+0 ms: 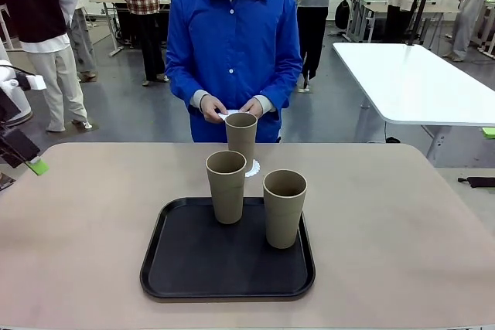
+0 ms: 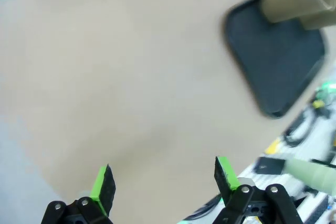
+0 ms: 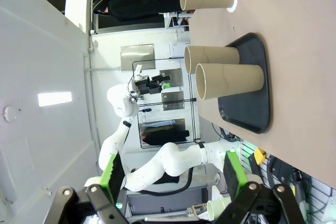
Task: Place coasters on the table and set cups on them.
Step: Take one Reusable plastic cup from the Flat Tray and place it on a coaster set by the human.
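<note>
One cup (image 1: 240,135) stands on a lacy white coaster (image 1: 252,168) on the table (image 1: 85,222), just beyond the black tray (image 1: 193,264). Two more cups (image 1: 226,185) (image 1: 285,208) stand on that tray. The person across the table holds white coasters (image 1: 226,114) in both hands. My left gripper (image 2: 164,179) hovers open over bare tabletop, with the tray (image 2: 278,56) and a cup (image 2: 296,1) far off. Its green pad (image 1: 38,166) shows at the left edge of the front view. My right gripper (image 3: 173,174) is open and holds nothing, well away from the cups (image 3: 229,81).
A white table (image 1: 418,83) stands at the back right. Other people stand behind the person. The tabletop left and right of the tray is bare.
</note>
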Robot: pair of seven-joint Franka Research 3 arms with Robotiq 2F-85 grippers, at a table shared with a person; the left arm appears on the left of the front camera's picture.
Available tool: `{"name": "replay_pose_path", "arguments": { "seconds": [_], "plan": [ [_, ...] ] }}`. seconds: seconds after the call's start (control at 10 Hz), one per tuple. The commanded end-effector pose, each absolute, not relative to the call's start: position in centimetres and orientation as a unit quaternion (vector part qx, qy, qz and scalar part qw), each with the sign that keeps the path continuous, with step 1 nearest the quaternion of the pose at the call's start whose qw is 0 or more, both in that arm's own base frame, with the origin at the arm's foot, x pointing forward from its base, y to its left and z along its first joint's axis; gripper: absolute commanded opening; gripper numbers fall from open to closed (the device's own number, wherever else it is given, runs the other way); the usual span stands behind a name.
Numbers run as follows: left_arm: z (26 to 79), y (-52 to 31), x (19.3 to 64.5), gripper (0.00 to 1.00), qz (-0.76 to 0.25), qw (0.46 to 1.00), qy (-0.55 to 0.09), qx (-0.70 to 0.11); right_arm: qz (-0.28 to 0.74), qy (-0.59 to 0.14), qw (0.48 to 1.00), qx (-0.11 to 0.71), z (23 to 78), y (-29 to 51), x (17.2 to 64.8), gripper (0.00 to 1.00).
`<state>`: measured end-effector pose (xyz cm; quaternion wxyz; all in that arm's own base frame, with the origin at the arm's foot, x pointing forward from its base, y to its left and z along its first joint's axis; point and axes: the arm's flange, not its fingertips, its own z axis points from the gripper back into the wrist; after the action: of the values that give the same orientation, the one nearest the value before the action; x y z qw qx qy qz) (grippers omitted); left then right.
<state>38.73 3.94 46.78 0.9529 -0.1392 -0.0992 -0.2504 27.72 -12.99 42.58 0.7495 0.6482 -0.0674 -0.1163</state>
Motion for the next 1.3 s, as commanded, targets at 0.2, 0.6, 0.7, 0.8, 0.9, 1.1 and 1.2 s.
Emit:
{"name": "replay_pose_path", "arguments": {
  "seconds": [0.2,0.6,0.7,0.8,0.9,1.1,1.2],
  "plan": [
    [48.1,15.4,40.8,1.00,-0.195,0.874,-0.077,-0.438,-0.115,-0.070,0.748,0.650,42.8,-12.9,27.7,1.00],
    [45.1,23.1,39.5,1.00,-0.154,0.824,-0.108,-0.535,-0.115,-0.070,0.748,0.650,42.8,-12.9,27.7,1.00],
    [44.0,24.7,38.4,1.00,-0.143,0.814,-0.120,-0.551,-0.115,-0.070,0.748,0.650,42.8,-12.9,27.7,1.00],
    [43.3,26.4,37.6,1.00,-0.125,0.803,-0.138,-0.567,-0.115,-0.070,0.748,0.650,42.8,-12.9,27.7,1.00],
    [43.0,28.2,37.0,1.00,-0.100,0.793,-0.161,-0.579,-0.115,-0.070,0.748,0.650,42.8,-12.9,27.7,1.00],
    [42.4,30.3,35.9,1.00,-0.074,0.781,-0.189,-0.591,-0.115,-0.070,0.748,0.650,42.8,-12.9,27.7,1.00],
    [42.1,31.0,35.5,1.00,-0.071,0.780,-0.192,-0.592,-0.115,-0.070,0.748,0.650,42.8,-12.9,27.7,1.00]
  ]
}}
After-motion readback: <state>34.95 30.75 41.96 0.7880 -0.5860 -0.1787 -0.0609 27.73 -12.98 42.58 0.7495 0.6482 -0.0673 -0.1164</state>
